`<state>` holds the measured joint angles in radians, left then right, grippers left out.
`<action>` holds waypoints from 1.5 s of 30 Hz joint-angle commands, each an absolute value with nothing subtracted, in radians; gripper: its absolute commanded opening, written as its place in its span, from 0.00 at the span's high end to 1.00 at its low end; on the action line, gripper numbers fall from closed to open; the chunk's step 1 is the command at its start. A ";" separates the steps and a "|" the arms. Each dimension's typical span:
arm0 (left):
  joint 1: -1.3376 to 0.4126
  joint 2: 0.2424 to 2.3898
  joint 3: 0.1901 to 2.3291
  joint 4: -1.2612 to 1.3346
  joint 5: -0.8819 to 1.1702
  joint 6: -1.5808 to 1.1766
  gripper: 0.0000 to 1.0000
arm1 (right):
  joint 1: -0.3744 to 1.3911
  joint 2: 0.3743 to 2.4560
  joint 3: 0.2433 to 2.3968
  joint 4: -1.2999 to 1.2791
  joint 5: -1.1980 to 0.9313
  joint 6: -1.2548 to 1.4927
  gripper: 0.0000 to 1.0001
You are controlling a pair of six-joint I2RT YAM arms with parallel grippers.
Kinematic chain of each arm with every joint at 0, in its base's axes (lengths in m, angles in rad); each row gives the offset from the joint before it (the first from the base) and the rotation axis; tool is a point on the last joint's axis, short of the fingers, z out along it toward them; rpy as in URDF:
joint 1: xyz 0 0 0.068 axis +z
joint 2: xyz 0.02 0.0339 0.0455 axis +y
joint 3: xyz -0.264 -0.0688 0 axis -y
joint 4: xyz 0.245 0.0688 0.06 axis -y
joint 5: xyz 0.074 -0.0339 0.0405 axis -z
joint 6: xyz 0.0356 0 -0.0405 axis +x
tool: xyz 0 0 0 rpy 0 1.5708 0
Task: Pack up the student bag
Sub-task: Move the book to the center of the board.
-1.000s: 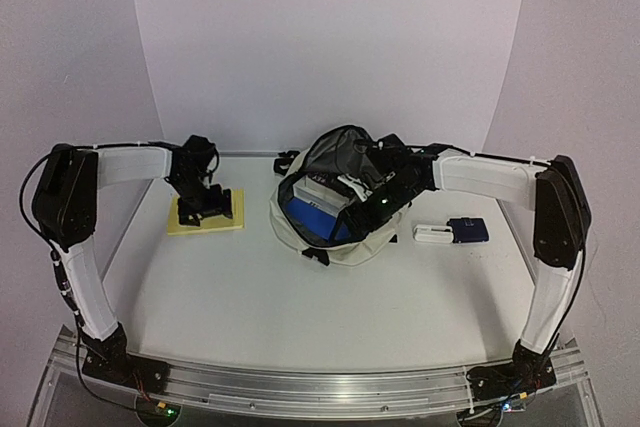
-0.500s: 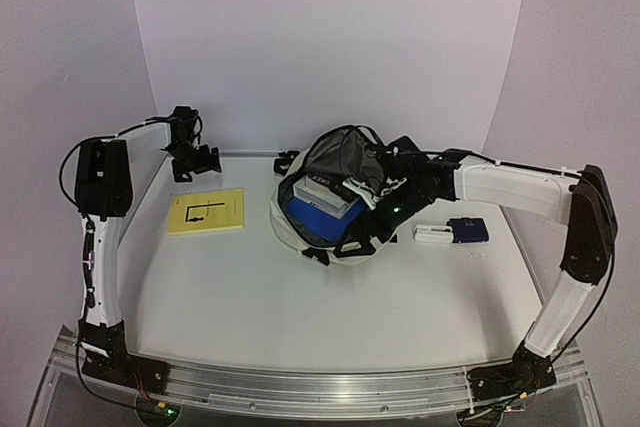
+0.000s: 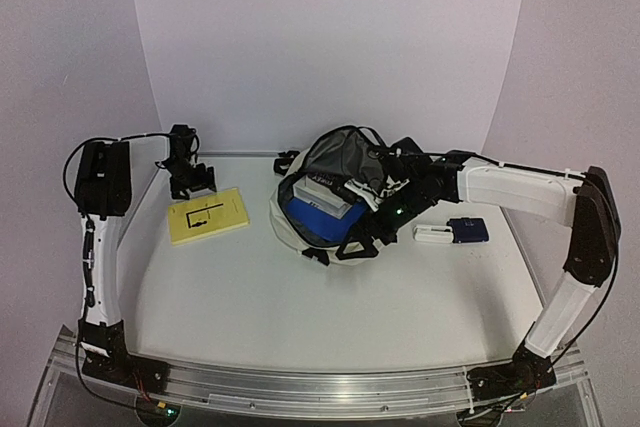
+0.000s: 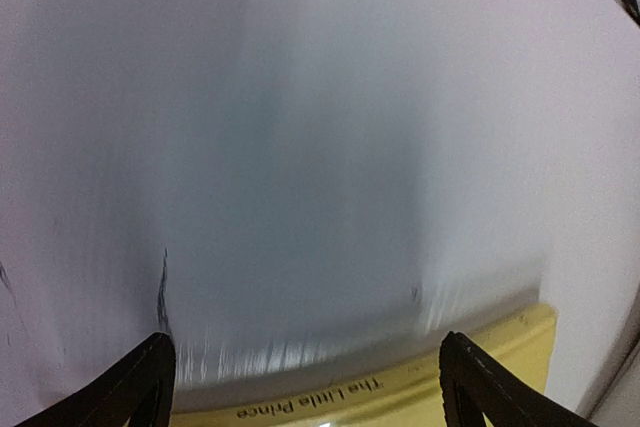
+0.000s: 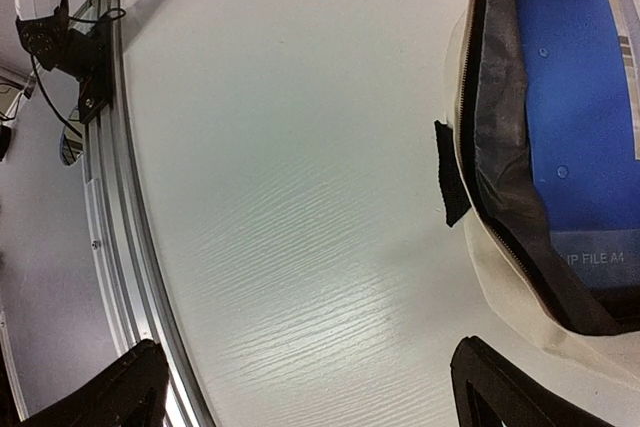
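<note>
table (image 3: 300, 317): white, wood-grained, metal rail (image 3: 320, 382) along 6 o'clock edge | room: pale lilac backdrop walls (image 3: 330, 37) | student bag (image 3: 330, 157): 12 o'clock, unzipped, blue folder (image 3: 310, 215) inside | yellow book (image 3: 207, 215): 10 o'clock, flat | left end effector (image 4: 305, 392): spread, empty, near book's 12 o'clock edge | right end effector (image 5: 315, 387): spread, empty, beside bag's open rim

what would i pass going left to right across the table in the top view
yellow book -> student bag -> small white item -> dark blue item
</note>
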<state>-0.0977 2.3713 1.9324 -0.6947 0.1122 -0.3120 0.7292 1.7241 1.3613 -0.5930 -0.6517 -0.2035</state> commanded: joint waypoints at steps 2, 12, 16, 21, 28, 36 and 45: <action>-0.136 2.192 1.638 -0.658 0.129 -0.363 0.10 | 0.745 1.751 1.375 -0.584 -0.680 -0.221 0.02; -0.505 1.785 1.133 -0.569 0.077 -0.597 0.13 | 0.755 1.879 1.390 -0.515 -0.608 -0.159 0.02; -0.570 1.597 1.020 -0.545 0.095 -0.663 0.13 | 0.755 1.903 1.376 -0.469 -0.595 -0.127 0.02; -0.480 1.591 1.141 -0.583 0.072 -0.596 0.11 | 0.755 1.917 1.341 -0.428 -0.609 -0.095 0.02; -0.357 1.815 1.368 -0.574 0.111 -0.472 0.07 | 0.755 1.879 1.274 -0.413 -0.652 -0.094 0.02; -0.347 1.996 1.464 -0.576 0.148 -0.405 0.08 | 0.755 1.836 1.227 -0.417 -0.706 -0.104 0.02; -0.466 1.905 1.201 -0.402 0.239 -0.447 0.15 | 0.755 1.796 1.131 -0.406 -0.757 -0.091 0.02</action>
